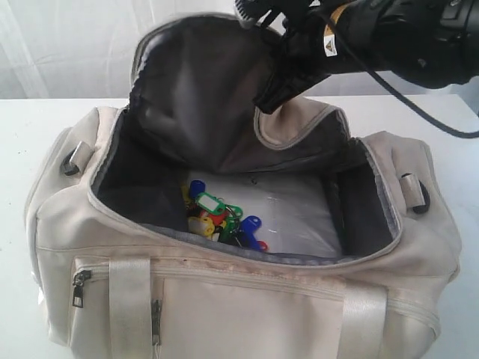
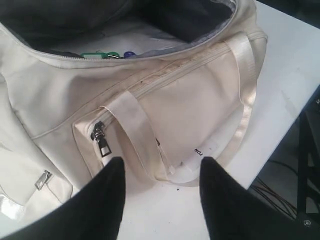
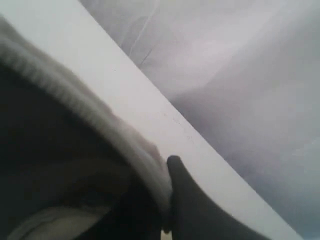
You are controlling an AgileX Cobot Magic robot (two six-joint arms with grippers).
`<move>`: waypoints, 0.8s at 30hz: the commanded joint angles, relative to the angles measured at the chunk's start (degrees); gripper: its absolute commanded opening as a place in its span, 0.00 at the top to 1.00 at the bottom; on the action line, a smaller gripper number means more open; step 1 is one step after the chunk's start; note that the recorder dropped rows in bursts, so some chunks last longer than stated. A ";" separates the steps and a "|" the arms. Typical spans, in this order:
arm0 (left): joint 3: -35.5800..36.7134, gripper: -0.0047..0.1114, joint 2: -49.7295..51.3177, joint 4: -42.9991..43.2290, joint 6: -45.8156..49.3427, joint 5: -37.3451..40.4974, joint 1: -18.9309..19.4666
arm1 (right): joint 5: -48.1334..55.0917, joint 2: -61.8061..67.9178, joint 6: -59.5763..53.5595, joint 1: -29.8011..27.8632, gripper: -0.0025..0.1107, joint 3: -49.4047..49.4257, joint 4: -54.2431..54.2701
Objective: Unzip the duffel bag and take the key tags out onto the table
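Unzip done: duffel bag (image 1: 247, 299) was open; my R fingers (image 3: 192, 205) pinched its flap (image 1: 194, 97) up, L fingers (image 2: 100, 205) spread by its front. To do: key tags (image 1: 221, 221) sat inside, none on desk (image 1: 30, 127) yet.

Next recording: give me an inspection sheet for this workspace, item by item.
Surface: white table, with the bag standing on it.
Job's things: duffel bag unzipped, top flap raised; key tags inside on the bottom, not yet out.
Clutter: clear plastic sheet inside the bag, next to the tags.
Grippers: left gripper open, holding nothing, at the bag's front; right gripper shut on the flap's edge.
Cables: black cable hanging from the right arm.
Surroundings: white curtain behind the table.
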 commanded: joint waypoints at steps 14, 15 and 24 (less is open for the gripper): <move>0.25 0.52 -0.59 2.03 0.87 0.36 0.13 | -10.20 14.62 44.55 -12.82 0.60 -8.04 0.16; 0.25 0.52 -0.59 2.03 0.87 0.36 0.13 | -9.41 15.22 46.80 -12.96 0.56 -8.06 0.13; 0.25 0.52 -0.59 2.02 0.74 0.59 0.13 | -9.43 17.19 64.90 -14.60 0.53 -8.16 11.93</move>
